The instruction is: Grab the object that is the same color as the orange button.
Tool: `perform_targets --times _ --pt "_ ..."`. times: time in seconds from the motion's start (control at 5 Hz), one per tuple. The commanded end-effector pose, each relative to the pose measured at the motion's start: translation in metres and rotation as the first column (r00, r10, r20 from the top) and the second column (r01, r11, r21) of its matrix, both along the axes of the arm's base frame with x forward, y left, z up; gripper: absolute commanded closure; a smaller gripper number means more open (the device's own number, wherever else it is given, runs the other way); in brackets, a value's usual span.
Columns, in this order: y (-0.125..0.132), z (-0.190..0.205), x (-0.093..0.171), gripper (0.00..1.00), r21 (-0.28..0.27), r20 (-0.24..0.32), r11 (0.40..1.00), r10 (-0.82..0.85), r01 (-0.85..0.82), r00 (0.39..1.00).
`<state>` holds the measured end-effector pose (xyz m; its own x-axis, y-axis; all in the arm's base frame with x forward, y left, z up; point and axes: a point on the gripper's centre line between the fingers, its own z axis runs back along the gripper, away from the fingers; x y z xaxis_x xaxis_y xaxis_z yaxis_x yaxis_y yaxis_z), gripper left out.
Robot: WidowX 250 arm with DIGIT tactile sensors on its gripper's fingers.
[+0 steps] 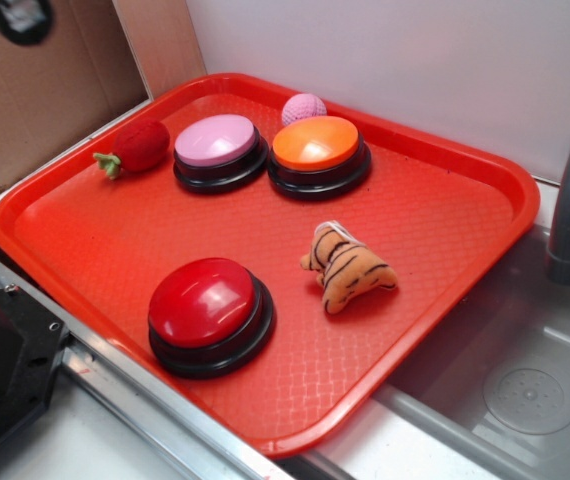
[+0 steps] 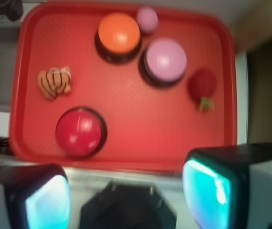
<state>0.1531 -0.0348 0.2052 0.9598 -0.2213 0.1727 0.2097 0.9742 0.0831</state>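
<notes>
No text, label, brand, number or sign can be read in either view. The small orange plush tiger with black stripes (image 1: 348, 268) carries a white tag (image 1: 331, 230), but any print on it is too small to make out, and the wrist view is too blurred to show lettering on anything.

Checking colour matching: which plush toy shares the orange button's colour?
The striped tiger, orange with black stripes; the strawberry is red, the knitted ball pink.
</notes>
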Motion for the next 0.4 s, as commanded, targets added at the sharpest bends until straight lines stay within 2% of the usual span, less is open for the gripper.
perform_targets --times 0.0,0.2 --pt "-0.042 -0.036 0.048 0.0 0.025 0.062 0.894 -0.448 0.447 0.892" --pt "-0.058 -0.061 0.065 0.0 0.007 0.052 0.782 -0.623 0.624 0.78"
